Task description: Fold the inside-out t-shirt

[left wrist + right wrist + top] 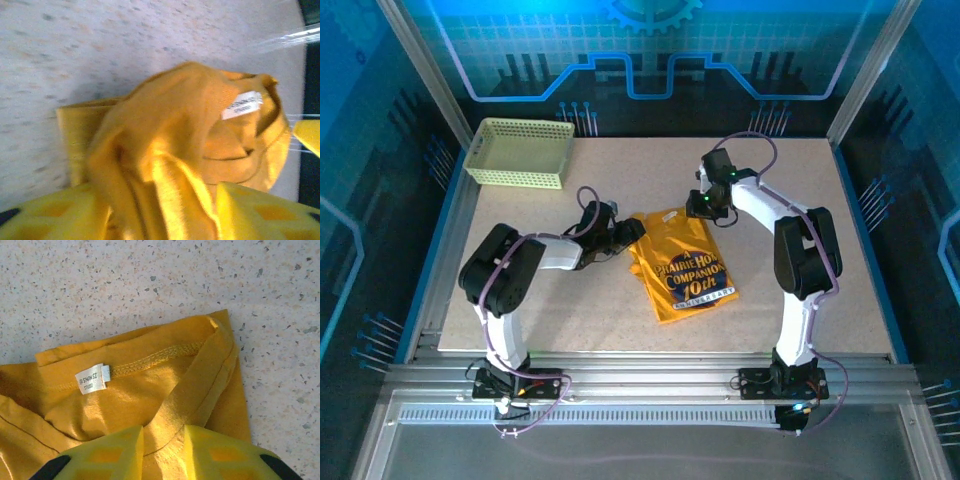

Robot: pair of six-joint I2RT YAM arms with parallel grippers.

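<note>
- We see a blue-lit enclosure with clear wall panels and metal posts around the whole rig.
- The tabletop is pale beige stone-look with dark speckles. Its grain shows sharply in the right wrist view and blurred in the left wrist view.
- The shirt lies near the middle of the tabletop, a little towards the near edge and well apart from the basket. It is in a mostly flat, roughly rectangular shape with its printed side up and its collar end towards the far edge.
- The basket is pale yellow-green mesh and sits at the far left corner of the tabletop. We can see its mesh floor through the open top.
- The left gripper is at the shirt's left edge. In its wrist view the left gripper has its jaws spread wide, and bunched cloth of the shirt rises between them.
- The right gripper is at the shirt's far end. In its wrist view the right gripper has a narrow gap between its jaws. A collar fold of the shirt lies in that gap, and we cannot tell whether it is pinched.
- The dark lettering reads roughly "Prairie Home Companion 10th", with a smaller line below that reads "Anniversary".
- A white tag is sewn at the collar seam, and we cannot read its small print with certainty. In the left wrist view the tag is blurred.
</note>
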